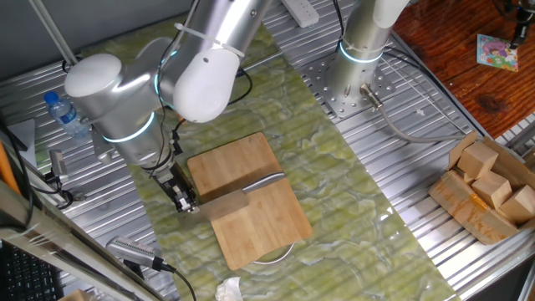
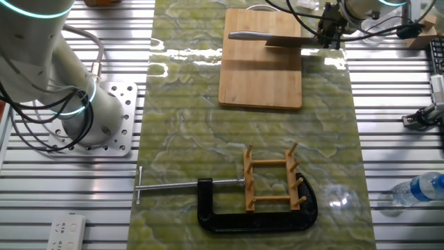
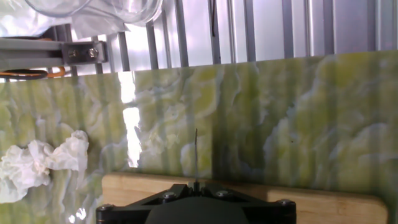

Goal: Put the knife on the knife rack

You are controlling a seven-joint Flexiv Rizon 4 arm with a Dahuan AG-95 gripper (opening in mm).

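Observation:
The knife is an all-steel cleaver held above the wooden cutting board, its silver handle pointing right. In the other fixed view the knife crosses the board's far end. My gripper is at the board's left edge, shut on the blade's end; it also shows in the other fixed view. In the hand view the blade is a thin edge-on line rising from between my shut fingers. The light-wood knife rack stands near the mat's front, held by a black clamp.
A second arm's base stands on the metal table at the left. A water bottle and a box of wooden blocks sit off the mat. Crumpled tissue lies on the mat past the board.

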